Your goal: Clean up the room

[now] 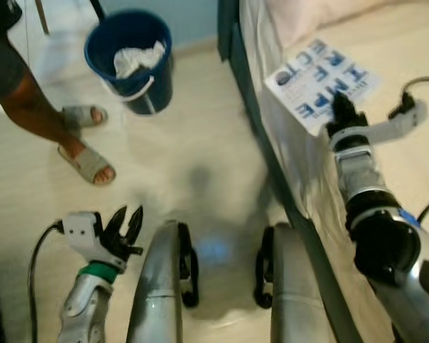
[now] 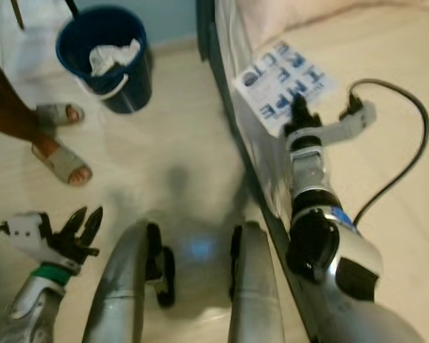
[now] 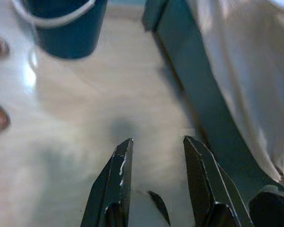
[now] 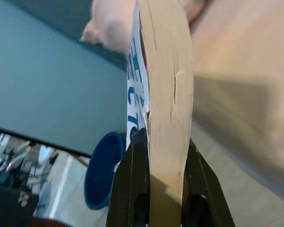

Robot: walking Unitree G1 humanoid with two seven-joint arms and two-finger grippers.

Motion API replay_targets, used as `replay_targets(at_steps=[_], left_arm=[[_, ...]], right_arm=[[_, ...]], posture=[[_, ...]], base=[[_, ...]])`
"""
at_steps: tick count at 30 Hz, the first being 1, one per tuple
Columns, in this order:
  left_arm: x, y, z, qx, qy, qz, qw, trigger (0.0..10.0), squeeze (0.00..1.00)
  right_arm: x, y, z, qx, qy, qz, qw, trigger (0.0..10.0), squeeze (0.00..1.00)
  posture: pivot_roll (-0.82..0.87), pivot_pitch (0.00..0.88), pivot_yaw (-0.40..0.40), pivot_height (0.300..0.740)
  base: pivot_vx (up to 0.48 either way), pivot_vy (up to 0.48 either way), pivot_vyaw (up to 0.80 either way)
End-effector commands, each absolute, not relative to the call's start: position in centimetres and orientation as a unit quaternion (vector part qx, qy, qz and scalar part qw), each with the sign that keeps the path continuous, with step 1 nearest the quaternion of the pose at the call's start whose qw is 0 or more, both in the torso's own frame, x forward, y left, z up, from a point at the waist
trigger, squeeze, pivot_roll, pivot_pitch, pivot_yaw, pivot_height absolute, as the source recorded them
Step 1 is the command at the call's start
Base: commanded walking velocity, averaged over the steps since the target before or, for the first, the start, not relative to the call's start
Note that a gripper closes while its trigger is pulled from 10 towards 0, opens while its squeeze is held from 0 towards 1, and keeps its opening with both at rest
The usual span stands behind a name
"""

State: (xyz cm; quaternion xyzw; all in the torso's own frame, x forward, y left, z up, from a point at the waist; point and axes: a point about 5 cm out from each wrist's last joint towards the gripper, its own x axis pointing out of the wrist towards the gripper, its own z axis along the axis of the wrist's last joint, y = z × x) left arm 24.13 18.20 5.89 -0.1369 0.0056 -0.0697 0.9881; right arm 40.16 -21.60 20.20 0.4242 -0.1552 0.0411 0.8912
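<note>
Right gripper (image 1: 341, 114) is clamping a book (image 1: 320, 83) over the bed (image 1: 407, 186) at the far right; tidying seems mid-way, book not yet put away. Bucket (image 1: 132, 61) is standing far left, already holding rags. Left gripper (image 1: 126, 227) is hanging open, empty

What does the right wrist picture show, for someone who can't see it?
The right pincer is shut on a thick book with a white cover and blue letters, held edge-on. Behind it are a round dark blue bucket, a cream bed sheet and a teal wall.

Right tool (image 1: 341, 108) reaches forward, clamped; left tool (image 1: 126, 226) hangs low, parted.
</note>
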Motion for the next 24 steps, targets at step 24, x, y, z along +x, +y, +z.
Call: replay_targets(at_steps=[24], left_arm=[[28.8, 19.2, 5.5, -0.14, 0.024, -0.038, 0.989, 10.0, 0.0]], right_arm=[[39.4, -20.5, 17.6, 0.381, -0.12, 0.076, 0.914, 10.0, 0.0]], posture=[[-0.04, 0.108, 0.035, 0.675]], base=[[0.0, 0.0, 0.0]])
